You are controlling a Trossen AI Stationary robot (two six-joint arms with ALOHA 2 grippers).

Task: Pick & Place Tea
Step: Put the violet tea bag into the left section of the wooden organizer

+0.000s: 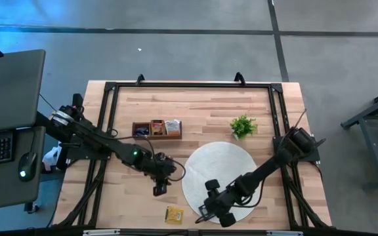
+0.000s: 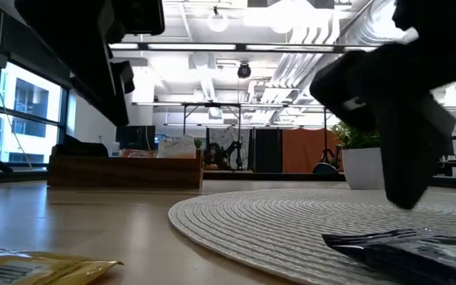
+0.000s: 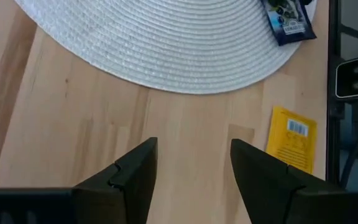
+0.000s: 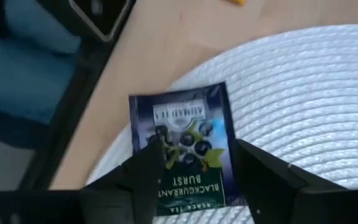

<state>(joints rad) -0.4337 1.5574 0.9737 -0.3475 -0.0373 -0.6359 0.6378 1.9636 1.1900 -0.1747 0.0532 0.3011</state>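
**Both end effectors open near the front**

We are seeing the left end effector [image 1: 159,189] hanging with fingers [image 3: 135,177] spread, while the right end effector [image 1: 205,212] is reaching forward, its fingers [image 4: 263,174] parted too.

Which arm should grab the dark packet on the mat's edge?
Right. Its pincer is open directly over the dark tea packet on the white mat. The left pincer, open, is over bare wood nearer the yellow packet.
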